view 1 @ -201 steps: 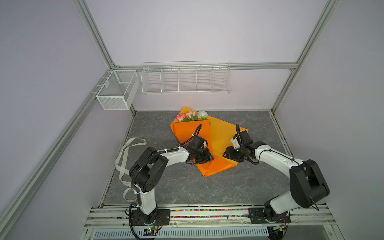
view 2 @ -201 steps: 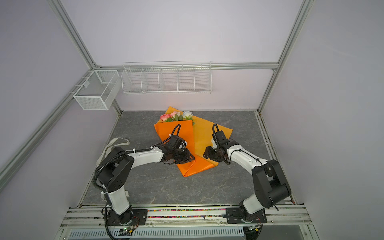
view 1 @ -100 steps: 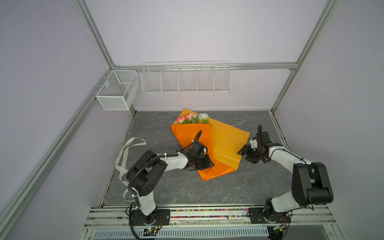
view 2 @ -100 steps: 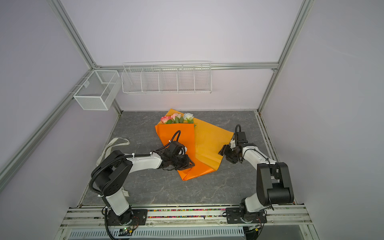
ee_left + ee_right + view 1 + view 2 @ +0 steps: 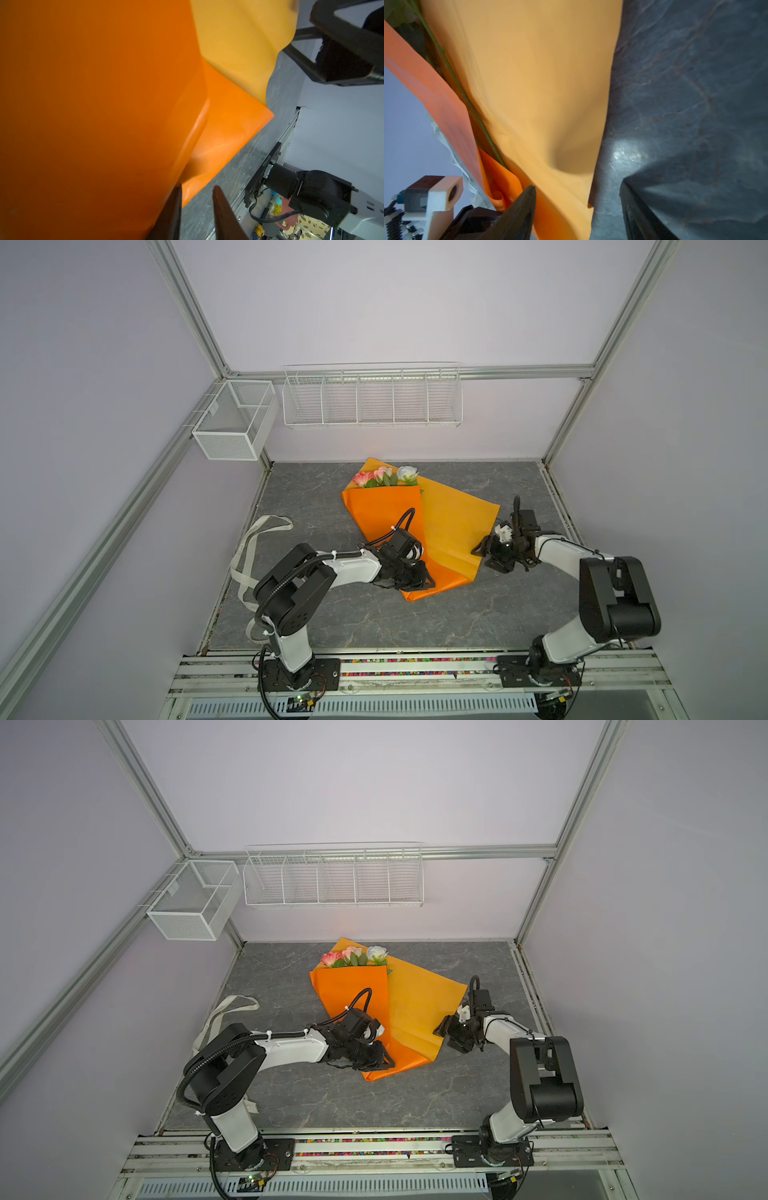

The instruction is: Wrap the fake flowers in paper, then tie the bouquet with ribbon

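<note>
Top views both show a grey marbled table (image 5: pixel 316 497) inside a pale booth. At the far left, a cream ribbon (image 5: pixel 266 518) lies in a loose loop beside the left arm, well apart from the bouquet. Next, the left gripper (image 5: pixel 420 580) sits low at the narrow end of the bouquet (image 5: pixel 382 518), which lies flat mid-table, its orange paper widening toward the back wall. In the left wrist view this claw is narrow, one fingertip (image 5: pixel 174 207) against the paper, bare table showing in the gap, nothing clamped. The fake flowers (image 5: pixel 384 477), pink and white, peek from the far end. A paler loose flap (image 5: pixel 453 526) spreads rightward. At its right edge the right gripper (image 5: pixel 484 549) stands with its claw wide, holding nothing.
</note>
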`<act>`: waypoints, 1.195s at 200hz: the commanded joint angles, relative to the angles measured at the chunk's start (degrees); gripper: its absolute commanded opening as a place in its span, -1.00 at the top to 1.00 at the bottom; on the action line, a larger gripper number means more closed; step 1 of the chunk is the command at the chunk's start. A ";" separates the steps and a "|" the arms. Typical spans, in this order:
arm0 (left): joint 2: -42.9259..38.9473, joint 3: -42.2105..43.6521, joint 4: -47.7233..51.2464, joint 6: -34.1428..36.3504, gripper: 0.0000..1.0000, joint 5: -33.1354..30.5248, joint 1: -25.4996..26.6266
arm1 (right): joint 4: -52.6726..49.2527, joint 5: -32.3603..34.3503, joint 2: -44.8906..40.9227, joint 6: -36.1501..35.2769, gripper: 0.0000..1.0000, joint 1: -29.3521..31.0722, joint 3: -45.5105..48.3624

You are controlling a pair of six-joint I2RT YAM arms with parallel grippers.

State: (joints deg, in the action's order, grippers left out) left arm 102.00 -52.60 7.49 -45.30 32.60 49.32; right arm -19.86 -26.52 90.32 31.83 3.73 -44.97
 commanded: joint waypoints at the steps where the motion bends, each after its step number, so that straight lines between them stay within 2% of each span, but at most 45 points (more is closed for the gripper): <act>1: 2.61 -2.77 5.54 4.44 0.45 -1.01 0.36 | 2.78 -2.40 1.54 -1.44 -0.34 -0.24 0.73; 43: 5.15 -2.77 5.74 5.14 0.48 -1.99 0.37 | 7.71 -2.89 4.97 -2.26 -0.29 -0.39 1.29; 93: 4.16 -3.54 7.40 6.73 0.48 -1.75 0.40 | 20.74 -9.46 6.52 1.58 -0.23 -2.50 4.09; 114: 3.97 -4.17 7.43 6.71 0.48 -1.72 0.35 | 24.83 -12.12 8.87 1.64 -0.09 -2.69 3.51; 140: 2.66 -4.70 7.36 6.15 0.46 -2.43 0.41 | 29.04 -12.79 10.44 2.25 0.26 -2.82 3.49; 168: 0.67 -4.59 5.81 4.88 0.41 -2.95 0.41 | 30.13 -13.07 8.40 2.76 0.62 -2.79 3.24; 201: 1.14 -4.05 -0.61 2.47 0.38 1.08 0.42 | 28.91 -13.03 5.17 2.49 0.77 -2.46 2.62; 239: 4.08 -6.02 -0.52 2.32 0.44 2.15 0.45 | 25.09 -13.29 3.43 0.90 0.84 -0.32 0.19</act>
State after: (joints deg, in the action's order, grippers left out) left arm 104.27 -56.49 8.32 -42.35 33.76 49.63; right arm 7.62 -38.87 95.68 34.22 1.72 -42.68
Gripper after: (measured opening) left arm 0.294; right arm 0.089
